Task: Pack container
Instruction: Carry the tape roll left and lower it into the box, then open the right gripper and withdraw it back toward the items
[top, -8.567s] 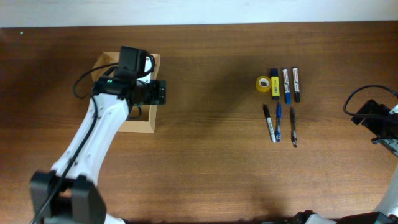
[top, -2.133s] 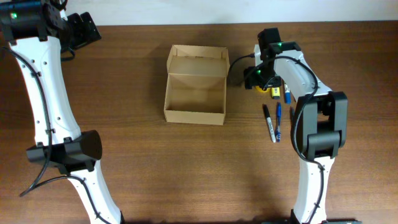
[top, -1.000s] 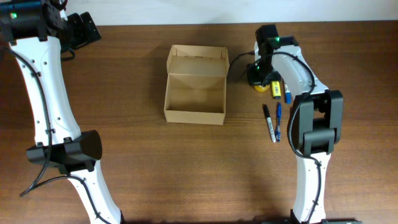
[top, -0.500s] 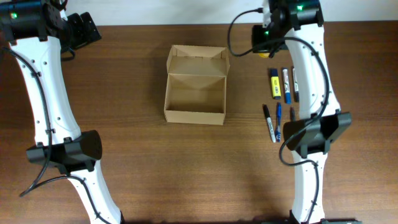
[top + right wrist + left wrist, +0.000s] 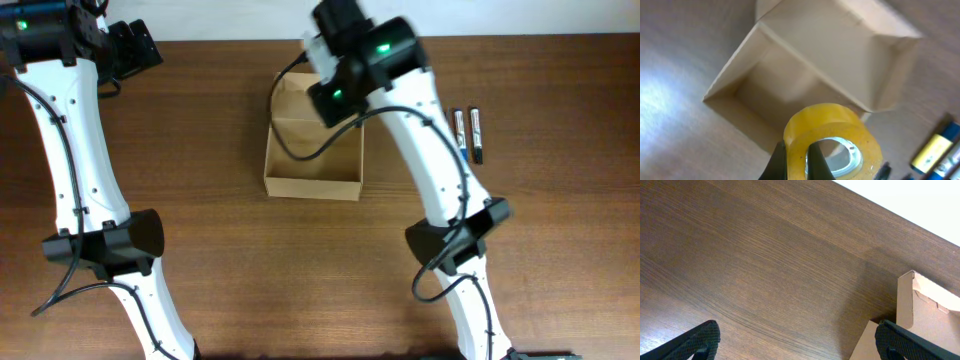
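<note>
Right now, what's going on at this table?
The right gripper pinches the wall of a yellow tape roll and holds it above the open container, not yet inside. The left gripper is open and empty over the table near its far edge. Markers lie on the right arm's side.

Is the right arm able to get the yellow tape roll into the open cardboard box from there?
Probably yes. The right end effector holds the yellow tape roll above the open tan cardboard box, whose flap lid is folded back, nothing covering it.
</note>
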`<state>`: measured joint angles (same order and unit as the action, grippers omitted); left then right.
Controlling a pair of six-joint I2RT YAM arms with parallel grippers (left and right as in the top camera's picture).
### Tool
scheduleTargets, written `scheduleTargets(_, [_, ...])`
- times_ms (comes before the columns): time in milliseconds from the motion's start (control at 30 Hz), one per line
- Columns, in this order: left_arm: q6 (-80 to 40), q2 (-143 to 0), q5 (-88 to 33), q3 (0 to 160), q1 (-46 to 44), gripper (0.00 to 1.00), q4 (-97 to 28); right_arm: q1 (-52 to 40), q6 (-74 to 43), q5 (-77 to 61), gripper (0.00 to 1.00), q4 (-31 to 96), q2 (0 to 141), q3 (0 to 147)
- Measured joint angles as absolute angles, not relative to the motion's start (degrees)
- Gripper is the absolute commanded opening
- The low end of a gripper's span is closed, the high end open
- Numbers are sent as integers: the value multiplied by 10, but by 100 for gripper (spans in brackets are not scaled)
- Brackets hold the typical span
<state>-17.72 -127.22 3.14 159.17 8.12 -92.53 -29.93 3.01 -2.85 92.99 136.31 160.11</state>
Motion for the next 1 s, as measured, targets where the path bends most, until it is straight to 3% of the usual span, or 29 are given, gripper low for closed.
scheduleTargets(367, [-177,-1272,31,1592,81,100,-925,-338,47,-42,4,814,1364,1359])
scheduleTargets(833, [-177,-1272,31,1592,81,100,-925,-343,53,-51,4,664,1364,1237])
scheduleTargets(933, [-177,-1272,31,1592,81,100,-925,-343,53,-51,23,656,1364,1218])
scheduleTargets(1000, [-177,-1272,32,1592,81,100,-925,-343,54,-53,30,657,1364,1216])
